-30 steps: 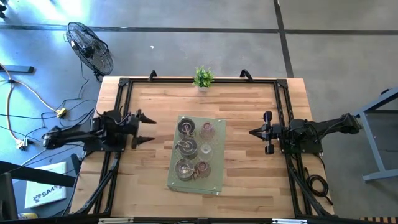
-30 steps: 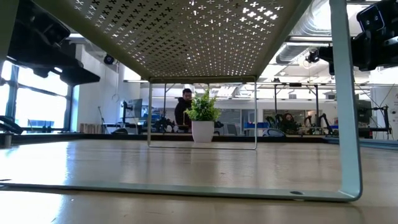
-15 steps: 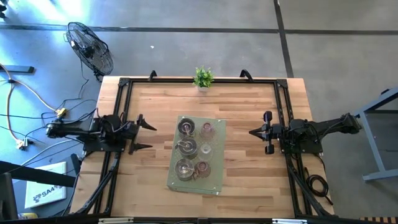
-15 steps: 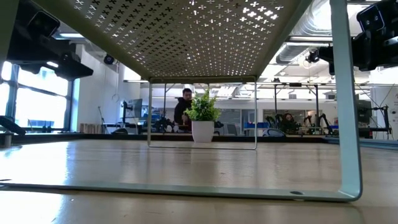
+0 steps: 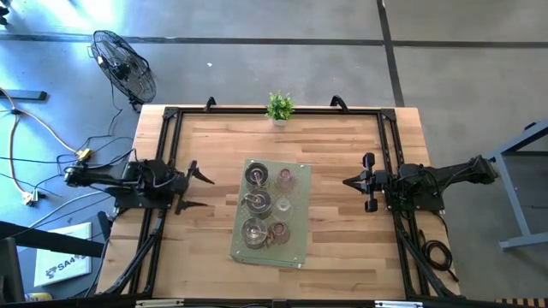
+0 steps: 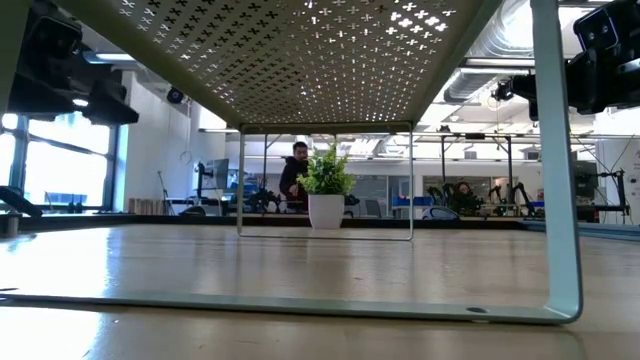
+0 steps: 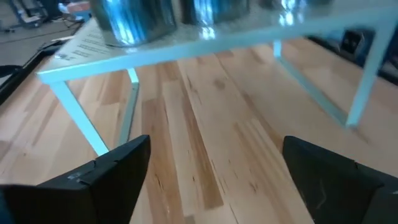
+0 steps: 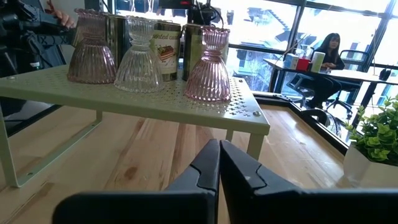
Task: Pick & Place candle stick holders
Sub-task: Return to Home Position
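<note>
A pale green perforated shelf rack (image 5: 295, 252) stands at the table's middle. On it stand three shiny silver holders (image 5: 256, 203) in the left column and three glass cups (image 5: 283, 205) in the right column: two pink (image 8: 208, 62) and one clear (image 8: 140, 56). The silver holders also show in the left wrist view (image 7: 134, 22). My left gripper (image 5: 204, 192) is open and empty, left of the rack, its fingers wide apart (image 7: 211, 180). My right gripper (image 5: 347, 182) is shut and empty, right of the rack, pointing at it (image 8: 219, 158).
A small green potted plant (image 5: 279, 107) stands at the table's far edge, also in the low view (image 6: 325, 195). The low view looks out from under the rack (image 6: 300, 60). People sit in the room beyond (image 8: 326, 46). Bare wood lies between each gripper and the rack.
My left gripper has drawn a little toward the table's near edge, still open. The right arm and the holders have kept still.
</note>
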Controlling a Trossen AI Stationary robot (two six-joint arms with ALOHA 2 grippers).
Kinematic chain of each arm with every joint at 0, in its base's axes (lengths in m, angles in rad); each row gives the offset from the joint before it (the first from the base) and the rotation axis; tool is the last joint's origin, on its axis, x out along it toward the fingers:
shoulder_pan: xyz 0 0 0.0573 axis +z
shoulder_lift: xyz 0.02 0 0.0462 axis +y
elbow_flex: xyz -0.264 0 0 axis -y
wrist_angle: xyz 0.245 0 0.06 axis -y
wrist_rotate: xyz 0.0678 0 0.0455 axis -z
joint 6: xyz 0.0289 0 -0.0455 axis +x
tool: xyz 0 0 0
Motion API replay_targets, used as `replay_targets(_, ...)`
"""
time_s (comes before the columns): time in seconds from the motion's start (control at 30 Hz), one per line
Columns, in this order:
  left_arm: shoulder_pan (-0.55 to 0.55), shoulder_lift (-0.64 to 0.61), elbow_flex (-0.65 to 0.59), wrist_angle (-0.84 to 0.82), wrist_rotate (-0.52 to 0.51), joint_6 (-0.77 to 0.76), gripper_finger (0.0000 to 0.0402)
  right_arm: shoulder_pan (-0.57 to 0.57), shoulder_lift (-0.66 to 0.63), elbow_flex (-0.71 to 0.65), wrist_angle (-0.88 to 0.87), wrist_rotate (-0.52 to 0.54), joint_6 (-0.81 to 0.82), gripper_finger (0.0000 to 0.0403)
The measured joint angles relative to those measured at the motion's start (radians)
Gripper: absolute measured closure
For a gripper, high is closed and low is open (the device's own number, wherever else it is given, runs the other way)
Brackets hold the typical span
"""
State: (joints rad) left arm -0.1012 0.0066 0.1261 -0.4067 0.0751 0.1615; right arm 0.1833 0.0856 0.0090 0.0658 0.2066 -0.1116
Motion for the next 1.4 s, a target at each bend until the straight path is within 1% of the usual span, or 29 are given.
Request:
replay_targets(0.1,-0.014,0.0,0.0,-0.012,-0.01,0.015,0.0077,0.0,0.0,0.0,0.0,0.0,0.0,0.0396)
replay_targets(0.2,-0.019,0.0,0.0,-0.013,-0.011,-0.015,0.0131,0.0,0.0,0.0,0.0,0.0,0.0,0.0396)
replay_targets(0.3,-0.018,0.0,-0.001,-0.008,-0.014,-0.099,0.0198,0.0,0.0,0.0,0.0,0.0,0.0,0.0395)
replay_targets(0.37,-0.018,0.0,-0.001,-0.007,-0.034,-0.111,0.0246,0.0,0.0,0.0,0.0,0.0,0.0,0.0394)
replay_targets(0.5,-0.018,0.0,-0.001,0.006,-0.084,-0.113,0.0354,0.0,0.0,0.0,0.0,0.0,0.0,0.0395)
replay_targets(0.53,-0.017,0.0,-0.002,0.019,-0.09,-0.114,0.0377,0.0,0.0,0.0,0.0,0.0,0.0,0.0396)
replay_targets(0.57,-0.017,0.0,-0.002,0.03,-0.091,-0.116,0.0389,0.0,0.0,0.0,0.0,0.0,0.0,0.0397)
replay_targets(0.7,-0.017,0.0,0.005,0.052,-0.049,-0.054,0.0381,0.0,0.0,0.0,0.0,0.0,0.0,0.0397)
replay_targets(0.83,-0.017,0.0,0.012,0.068,-0.036,-0.042,0.0398,0.0,0.0,0.0,0.0,0.0,0.0,0.0395)
replay_targets(0.97,-0.017,0.0,0.014,0.125,-0.025,-0.031,0.04,0.0,0.0,0.0,0.0,0.0,0.0,0.0395)
replay_targets(1.17,-0.017,0.0,0.016,0.236,0.069,-0.035,0.0401,0.0,0.0,0.0,0.0,0.0,0.0,0.0394)
replay_targets(1.27,-0.017,-0.001,-0.015,0.365,0.119,-0.036,0.0401,0.0,0.0,0.0,0.0,0.0,0.0,0.0397)
replay_targets(1.4,-0.017,0.002,-0.114,0.617,0.187,-0.037,0.0401,0.0,0.0,0.0,0.001,0.0,0.0,0.0397)
